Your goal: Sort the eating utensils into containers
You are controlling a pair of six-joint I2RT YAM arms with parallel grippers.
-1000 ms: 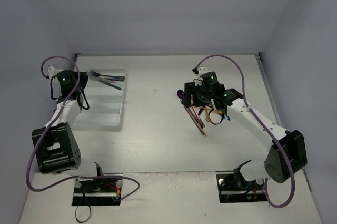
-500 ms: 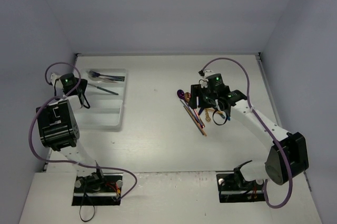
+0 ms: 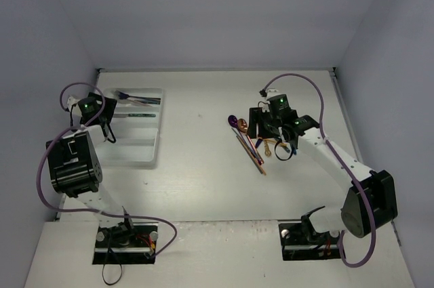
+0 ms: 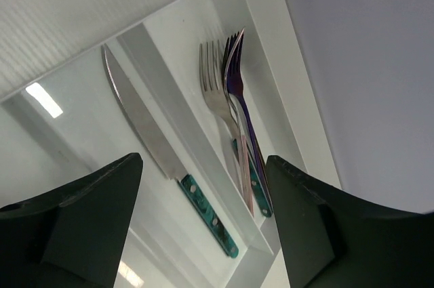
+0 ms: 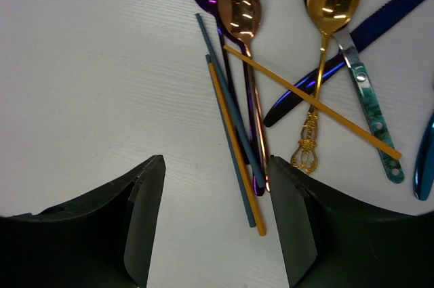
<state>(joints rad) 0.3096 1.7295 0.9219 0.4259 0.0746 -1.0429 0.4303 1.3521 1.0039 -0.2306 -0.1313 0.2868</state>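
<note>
Knife (image 4: 154,149) beside forks (image 4: 232,115), separate tray (image 4: 281,85) compartments — left end effector (image 4: 202,162) open.

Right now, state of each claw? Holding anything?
Left claw: open, empty, above the knife lying in the tray.
Right claw: open, empty, over the loose utensils.

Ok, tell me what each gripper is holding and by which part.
Nothing is held. The left gripper hangs open over the teal-handled knife in the tray; the right gripper hangs open over the loose utensils.

surface: table (image 3: 203,183) | left: white tray (image 3: 135,151) | centre-right: loose utensils (image 3: 249,144)
</note>
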